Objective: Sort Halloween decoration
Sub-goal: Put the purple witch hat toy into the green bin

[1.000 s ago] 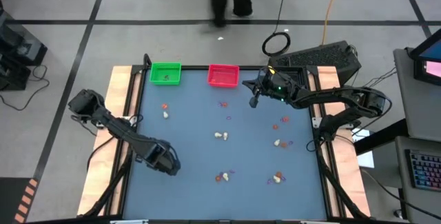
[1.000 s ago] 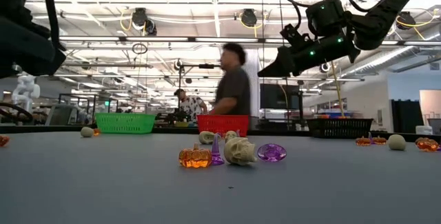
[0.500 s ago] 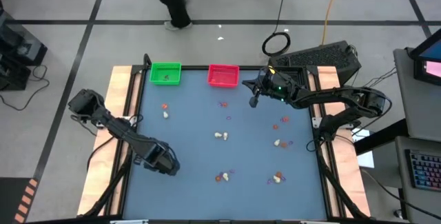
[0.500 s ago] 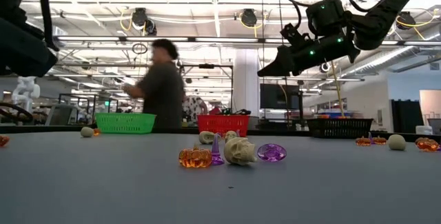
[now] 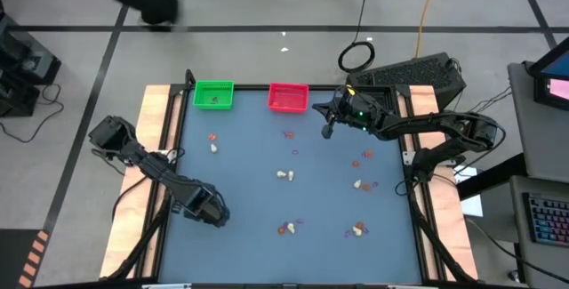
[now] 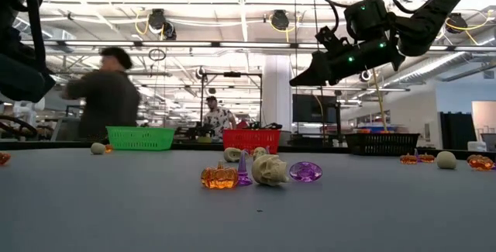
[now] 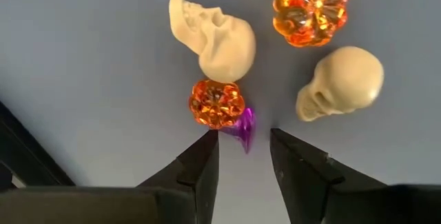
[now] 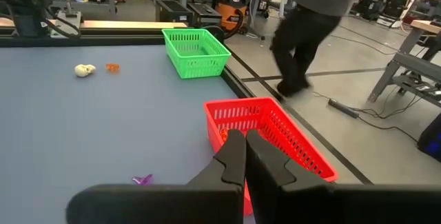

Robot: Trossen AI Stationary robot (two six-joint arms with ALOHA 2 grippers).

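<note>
The Halloween decoration lies scattered over the blue table as tiny cream skulls, orange pumpkins and purple bits. My left gripper [image 5: 212, 210] hangs at the near left, pointing down and open. Its wrist view shows two skulls [image 7: 215, 38] [image 7: 341, 83], two pumpkins [image 7: 216, 103] [image 7: 310, 9] and a purple piece [image 7: 244, 129] lying on the table. My left gripper [image 7: 242, 143] has one fingertip on either side of the purple piece, apart from it. My right gripper [image 5: 327, 132] [image 8: 245, 143] hovers shut and level near the red tray [image 5: 288, 98].
A green tray [image 5: 213, 94] stands at the far edge, left of the red one. A black basket [image 6: 380, 143] is at the far right. More trinket clusters lie at mid table [image 5: 284, 175], near edge [image 5: 286, 228] [image 5: 358, 228] and right [image 5: 359, 183]. A person [image 6: 105, 97] moves behind the table.
A person beyond the far edge has walked from behind the red tray toward the left, past the green tray.
</note>
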